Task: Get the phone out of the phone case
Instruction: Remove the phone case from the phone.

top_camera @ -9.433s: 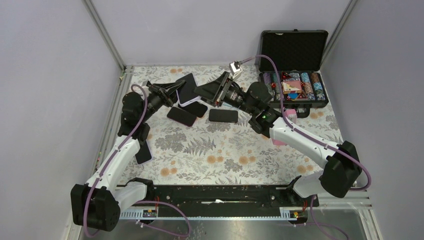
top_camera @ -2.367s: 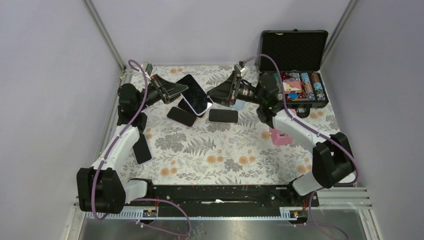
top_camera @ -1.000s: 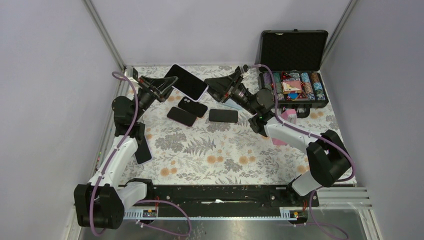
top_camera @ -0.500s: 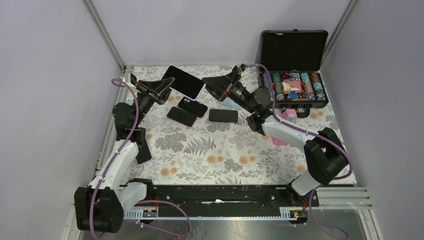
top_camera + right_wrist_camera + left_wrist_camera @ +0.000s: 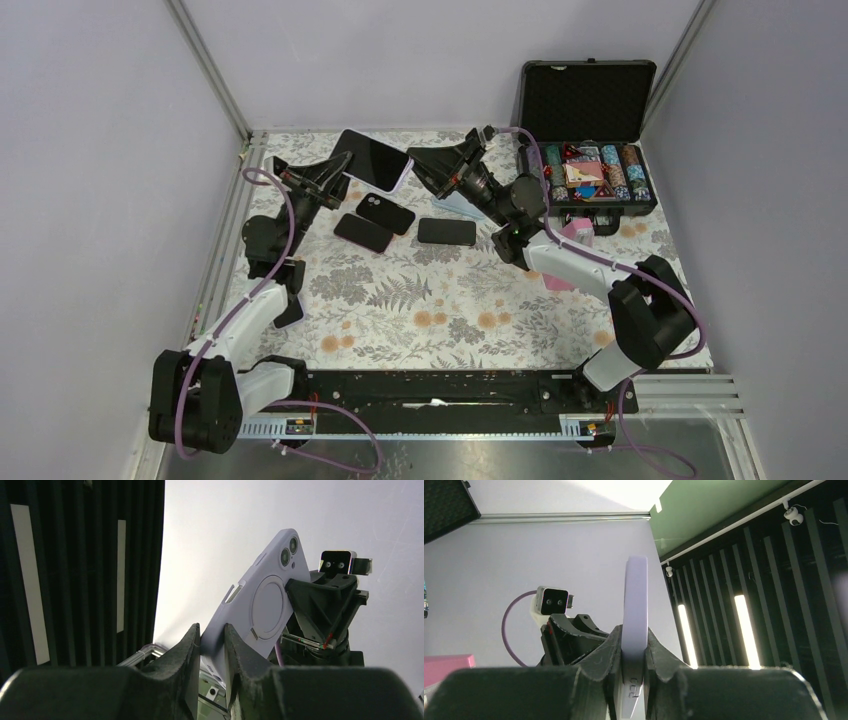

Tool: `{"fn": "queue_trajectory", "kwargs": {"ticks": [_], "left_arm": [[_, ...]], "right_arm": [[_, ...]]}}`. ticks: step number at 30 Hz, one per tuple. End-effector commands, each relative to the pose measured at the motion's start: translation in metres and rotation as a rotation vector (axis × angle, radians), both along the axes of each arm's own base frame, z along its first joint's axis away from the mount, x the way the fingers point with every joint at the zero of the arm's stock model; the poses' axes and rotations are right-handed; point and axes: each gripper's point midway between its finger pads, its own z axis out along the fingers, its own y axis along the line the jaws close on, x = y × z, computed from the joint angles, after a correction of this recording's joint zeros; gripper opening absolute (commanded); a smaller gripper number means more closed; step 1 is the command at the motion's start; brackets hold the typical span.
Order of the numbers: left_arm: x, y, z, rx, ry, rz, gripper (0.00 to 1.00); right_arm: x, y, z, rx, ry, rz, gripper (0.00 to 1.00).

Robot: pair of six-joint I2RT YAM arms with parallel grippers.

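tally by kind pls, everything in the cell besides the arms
phone in lavender case, held aloft: 1
black phones lying flat: 4
open black chip case: 1
pink box: 1
pale flat item, kind unclear: 1
total: 8

Walls (image 5: 420, 60): plain pale lilac-grey panels
Table (image 5: 450, 300): floral-patterned cloth
Ceiling (image 5: 784, 570): dark slats, lit strip lights (image 5: 746, 630)

Phone case (image 5: 260, 605) lavender, phone (image 5: 372, 158) screen black. Tablecloth (image 5: 450, 300) pale grey fern-and-flower print with orange blooms; loose phones (image 5: 446, 231) on it black. Black carry case (image 5: 588, 95) at 1 o'clock holds multicoloured chips (image 5: 600, 165); pink box (image 5: 553, 284) at 4 o'clock; arms (image 5: 235, 320) white with black joints, purple cables (image 5: 283, 215).
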Motion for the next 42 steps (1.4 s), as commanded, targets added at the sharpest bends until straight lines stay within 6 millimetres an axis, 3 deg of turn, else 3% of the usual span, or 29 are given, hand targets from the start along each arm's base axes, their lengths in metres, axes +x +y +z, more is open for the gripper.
{"fn": "queue_trajectory", "kwargs": {"ticks": [1, 8, 15, 29, 33, 38, 42], "left_arm": [[-0.044, 0.02, 0.087, -0.245, -0.19, -0.065, 0.0], [-0.054, 0.027, 0.108, -0.328, -0.207, -0.088, 0.0], [-0.058, 0.034, 0.113, -0.389, -0.143, -0.093, 0.0], [-0.047, 0.032, 0.106, -0.481, -0.154, -0.075, 0.0], [-0.042, 0.027, 0.105, -0.5, -0.162, -0.095, 0.0], [-0.041, 0.025, 0.109, -0.496, -0.169, -0.097, 0.0], [-0.041, 0.025, 0.111, -0.504, -0.17, -0.105, 0.0]], "right_arm": [[-0.01, 0.013, -0.011, -0.064, -0.02, 0.018, 0.0], [-0.008, 0.018, -0.047, -0.204, -0.008, -0.005, 0.0], [-0.004, 0.024, -0.066, -0.279, -0.034, -0.027, 0.0], [-0.001, 0.02, -0.029, 0.024, 0.082, 0.042, 0.0], [-0.004, 0.022, -0.027, 0.003, 0.082, 0.048, 0.0], [-0.01, 0.03, -0.051, -0.173, 0.059, 0.039, 0.0], [-0.011, 0.032, -0.096, -0.494, 0.04, -0.007, 0.0]]}}
